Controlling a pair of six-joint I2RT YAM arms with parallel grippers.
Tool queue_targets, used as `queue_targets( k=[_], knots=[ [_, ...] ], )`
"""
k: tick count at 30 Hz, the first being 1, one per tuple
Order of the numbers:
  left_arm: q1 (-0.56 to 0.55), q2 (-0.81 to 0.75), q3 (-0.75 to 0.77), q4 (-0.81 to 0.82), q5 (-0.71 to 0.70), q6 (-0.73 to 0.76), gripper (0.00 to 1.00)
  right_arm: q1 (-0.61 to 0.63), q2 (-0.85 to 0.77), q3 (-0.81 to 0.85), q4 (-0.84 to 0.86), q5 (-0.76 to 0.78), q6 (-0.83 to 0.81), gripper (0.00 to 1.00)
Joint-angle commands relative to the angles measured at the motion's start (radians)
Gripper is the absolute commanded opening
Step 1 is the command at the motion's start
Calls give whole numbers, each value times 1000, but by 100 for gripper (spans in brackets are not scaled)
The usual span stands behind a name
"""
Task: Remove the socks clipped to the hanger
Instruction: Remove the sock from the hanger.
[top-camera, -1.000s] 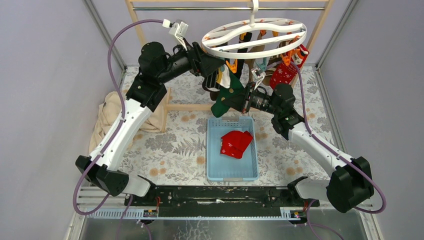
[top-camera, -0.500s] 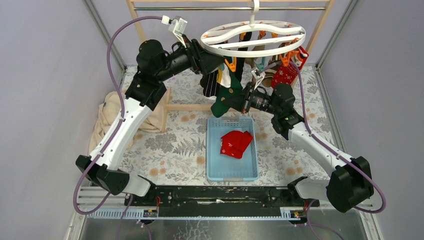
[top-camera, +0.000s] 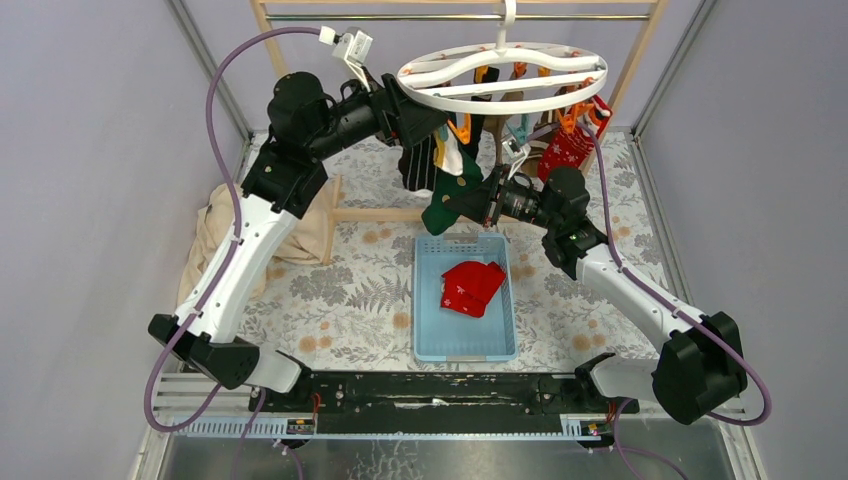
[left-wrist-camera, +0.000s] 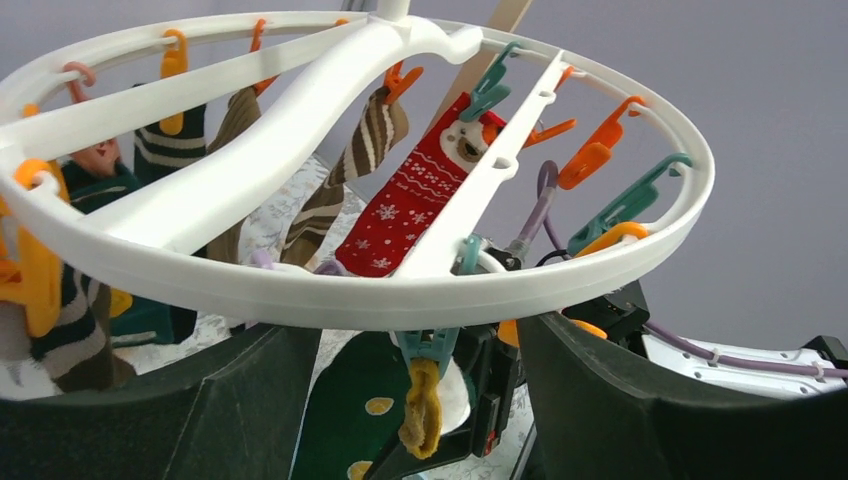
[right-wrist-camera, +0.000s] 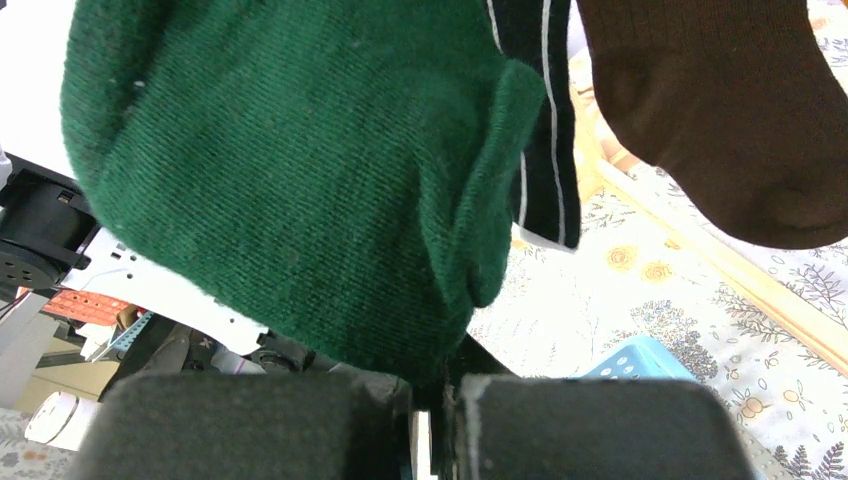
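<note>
**Right fingers (right-wrist-camera: 370, 420) pinch a dark green sock (right-wrist-camera: 300, 170) under the hanger (top-camera: 500, 100)**

Your right fingers are clenched on the dark green sock, a fine rib knit. It hangs below the round white plastic hanger at the far edge of the worktop (top-camera: 350, 290). Your left fingers (left-wrist-camera: 620, 420) are released, spread either side of a teal clip under the hanger's smooth rim. Striped, brown and red snowflake socks (left-wrist-camera: 400, 210) dangle from orange and teal clips (left-wrist-camera: 600, 155). One red sock (top-camera: 472, 285) lies in the blue slotted basket (top-camera: 430, 300) at the worktop's centre.

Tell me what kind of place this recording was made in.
Probably a robot test cell staged as a laundry corner: plain grey walls, a floral tablecloth, a wooden rack holding a round clip hanger hung with socks, and a blue basket.
</note>
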Motion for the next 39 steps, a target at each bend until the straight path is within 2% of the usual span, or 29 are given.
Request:
queue_targets(
  k=[1, 17, 28, 39],
  knots=[
    [-3, 0, 49, -99, -61, 48, 79, -9, 6, 3, 65, -23, 1, 0],
    [-4, -17, 41, -180, -65, 51, 81, -9, 14, -9, 85, -26, 16, 0],
    [-5, -15, -3, -66, 25, -41, 80, -10, 13, -15, 89, -28, 20, 0],
    [-20, 16, 17, -4, 44, -77, 79, -9, 14, -23, 93, -28, 20, 0]
  ],
)
